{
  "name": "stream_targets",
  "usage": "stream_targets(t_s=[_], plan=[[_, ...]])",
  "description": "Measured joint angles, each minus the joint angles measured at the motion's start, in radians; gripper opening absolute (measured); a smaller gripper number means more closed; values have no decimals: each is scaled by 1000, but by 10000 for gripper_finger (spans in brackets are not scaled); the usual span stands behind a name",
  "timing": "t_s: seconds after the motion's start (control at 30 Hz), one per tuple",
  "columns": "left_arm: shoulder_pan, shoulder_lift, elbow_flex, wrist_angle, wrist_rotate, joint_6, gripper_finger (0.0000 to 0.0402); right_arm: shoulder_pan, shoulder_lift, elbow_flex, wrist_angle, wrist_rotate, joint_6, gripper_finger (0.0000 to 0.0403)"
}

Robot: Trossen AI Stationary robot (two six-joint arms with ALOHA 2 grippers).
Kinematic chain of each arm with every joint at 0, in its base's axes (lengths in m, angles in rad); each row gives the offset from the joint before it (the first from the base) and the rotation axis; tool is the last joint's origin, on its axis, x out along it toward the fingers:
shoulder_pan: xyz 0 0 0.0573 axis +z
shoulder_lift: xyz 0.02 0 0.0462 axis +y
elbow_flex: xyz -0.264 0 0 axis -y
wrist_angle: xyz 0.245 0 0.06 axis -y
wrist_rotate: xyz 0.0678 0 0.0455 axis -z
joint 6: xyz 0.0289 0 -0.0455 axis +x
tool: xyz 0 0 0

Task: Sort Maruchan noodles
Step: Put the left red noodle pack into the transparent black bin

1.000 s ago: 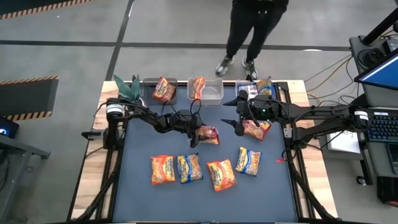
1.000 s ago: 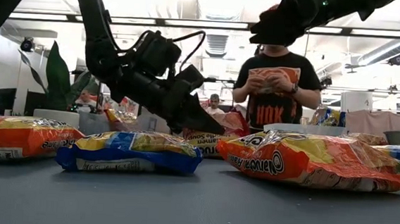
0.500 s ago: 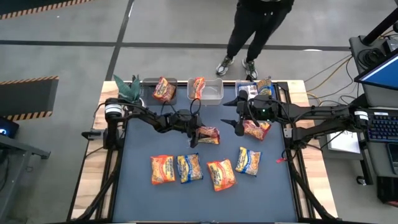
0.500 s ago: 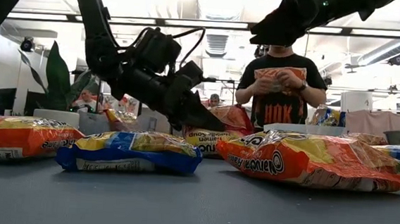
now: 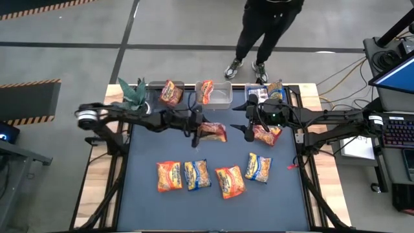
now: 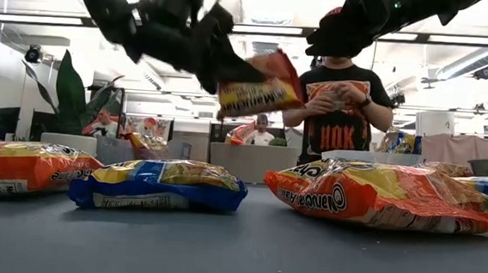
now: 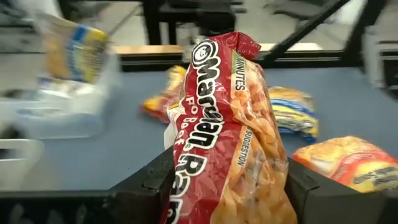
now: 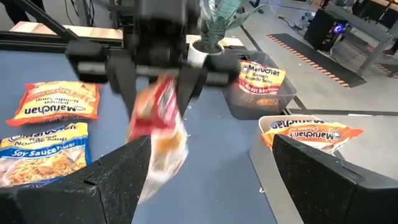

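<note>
Lifting one red packet (image 5: 213,132) (five flat)

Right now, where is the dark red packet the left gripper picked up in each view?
High view: dark red packet, centre, far half.
Low view: raised, upper centre.
Left wrist view: centre, upright, filling the frame.
Right wrist view: centre-left, hanging.
Shared landmark: the left gripper holding it.

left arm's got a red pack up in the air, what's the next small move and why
Probably carry it toward the far-left bin: the left gripper is shut on the dark red packet, clear of the mat, and that bin already holds a dark red packet. The right gripper waits open.
</note>
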Motion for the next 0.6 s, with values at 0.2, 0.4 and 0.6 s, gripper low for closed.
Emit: stream_targets(t_s=[0.2,0.4,0.6], plan=[[21,-203,0,-189,-297,77,154,-1,0,0,0,0,0,325],[75,-313,-4,-296,-633,80,154,-1,0,0,0,0,0,325],[162,-306,-8,-335,-859,-46,154,-1,0,0,0,0,3,325]])
